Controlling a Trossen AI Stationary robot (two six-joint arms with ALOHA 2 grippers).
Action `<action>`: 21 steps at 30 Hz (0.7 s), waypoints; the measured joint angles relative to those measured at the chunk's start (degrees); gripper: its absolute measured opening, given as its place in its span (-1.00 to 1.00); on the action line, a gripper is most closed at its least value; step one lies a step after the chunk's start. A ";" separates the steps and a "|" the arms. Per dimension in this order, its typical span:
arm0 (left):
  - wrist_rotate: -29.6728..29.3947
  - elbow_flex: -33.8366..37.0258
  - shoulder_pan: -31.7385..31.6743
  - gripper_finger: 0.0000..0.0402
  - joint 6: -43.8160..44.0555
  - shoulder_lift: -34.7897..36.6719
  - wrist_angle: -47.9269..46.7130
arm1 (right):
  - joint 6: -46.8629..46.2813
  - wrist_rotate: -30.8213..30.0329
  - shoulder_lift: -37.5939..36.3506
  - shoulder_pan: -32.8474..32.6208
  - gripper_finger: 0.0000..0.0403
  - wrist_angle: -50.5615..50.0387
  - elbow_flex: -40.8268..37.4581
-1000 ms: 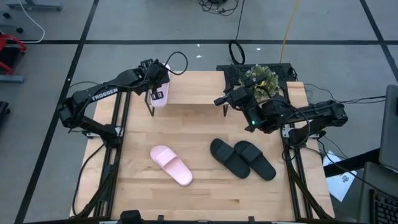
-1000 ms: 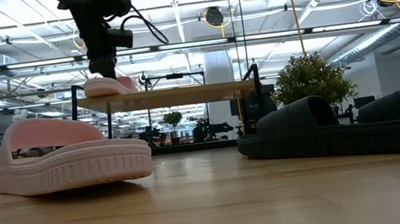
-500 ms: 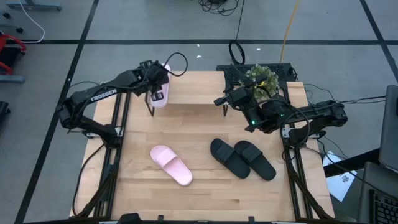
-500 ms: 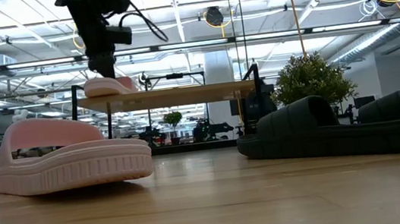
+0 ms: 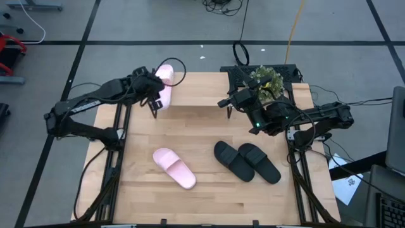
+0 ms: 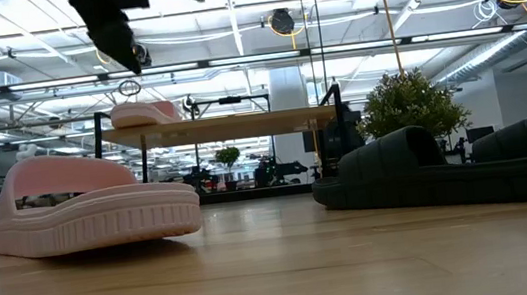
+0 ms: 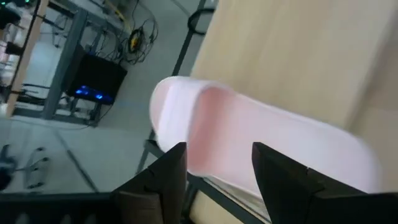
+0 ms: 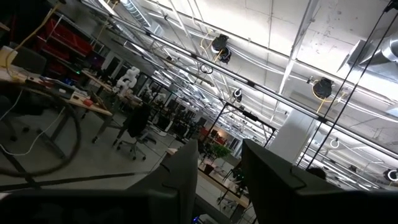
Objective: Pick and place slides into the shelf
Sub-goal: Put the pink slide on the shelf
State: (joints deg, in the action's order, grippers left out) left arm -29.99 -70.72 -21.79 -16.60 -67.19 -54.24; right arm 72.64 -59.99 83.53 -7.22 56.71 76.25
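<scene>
One pale pink slide (image 5: 164, 85) lies sole down on the left end of the shelf (image 5: 196, 92), also seen in the low view as the slide (image 6: 143, 112) on the board (image 6: 230, 124). My left gripper (image 7: 217, 168) is open, a little above this slide and just left of it, touching nothing. A second pink slide (image 5: 174, 168) and two black slides (image 5: 233, 159) (image 5: 261, 163) lie on the table. My right gripper (image 8: 217, 186) is open and waits by the shelf's right end (image 5: 226, 101).
A potted plant (image 5: 267, 79) stands at the back right beside the shelf. The shelf's thin black legs (image 5: 155, 114) stand on the tabletop. Bare wood lies between the shelf and the slides on the table.
My left gripper has opened and let go of the pink slide on the shelf, then risen. The slide stays where it was on the shelf's left end.
</scene>
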 joint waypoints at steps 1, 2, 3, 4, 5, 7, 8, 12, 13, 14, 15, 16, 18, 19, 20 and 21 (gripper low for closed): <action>0.02 0.00 1.55 -0.09 2.06 0.99 -1.38 | 0.00 0.00 0.00 0.00 -0.42 -0.02 0.00; 0.04 0.00 3.20 -0.09 4.35 1.96 -2.81 | -0.01 0.01 0.00 0.00 -0.42 -0.02 0.00; 0.16 0.00 4.95 -0.09 6.69 2.81 -4.16 | 0.00 0.00 0.00 0.00 -0.42 -0.02 0.00; 0.49 0.00 6.93 -0.09 8.85 3.59 -5.23 | 0.00 0.02 0.00 -0.01 -0.42 -0.02 0.00; 1.32 0.00 8.84 -0.09 10.78 4.38 -6.43 | -0.01 0.00 0.00 -0.14 -0.42 -0.02 0.00; 3.69 0.00 12.57 -0.09 14.38 5.60 -8.50 | -0.01 0.00 0.00 -0.57 -0.42 -0.12 0.00; 5.14 0.00 14.46 -0.09 16.34 6.05 -8.98 | -0.05 0.00 0.00 -0.91 -0.42 -0.51 0.00; 10.08 0.00 21.87 -0.09 24.86 6.79 -9.18 | -1.51 0.20 0.07 -2.60 -0.42 -3.88 0.00; 10.97 0.00 23.82 -0.10 26.66 6.71 -9.16 | -1.49 0.20 0.09 -3.04 -0.42 -4.26 0.00; 11.61 0.00 25.65 -0.10 28.72 6.45 -9.17 | -1.43 0.20 0.09 -3.47 -0.42 -4.68 0.00; 12.17 0.00 27.44 -0.10 30.78 6.15 -9.11 | -1.44 0.22 0.09 -3.87 -0.42 -5.02 0.00; 12.40 0.00 29.34 -0.10 33.15 5.61 -9.11 | -1.44 0.20 0.08 -4.24 -0.42 -5.40 0.00; 12.78 0.00 32.84 -0.10 38.14 4.32 -9.11 | -1.40 0.16 0.07 -5.11 -0.42 -6.10 0.00; 13.19 0.00 34.48 -0.10 40.47 3.60 -9.11 | -1.38 0.15 0.08 -5.57 -0.42 -6.22 0.00; 13.67 0.00 35.93 -0.10 42.78 2.87 -9.09 | -1.36 0.15 0.09 -6.04 -0.42 -6.20 -0.02; 14.13 0.00 37.24 -0.10 45.29 2.10 -9.09 | -1.34 0.15 0.09 -6.50 -0.42 -6.06 0.00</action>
State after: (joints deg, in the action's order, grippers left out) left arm -15.86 -70.72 15.45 28.69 -65.09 -63.33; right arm 71.30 -59.83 83.61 -13.73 50.64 76.25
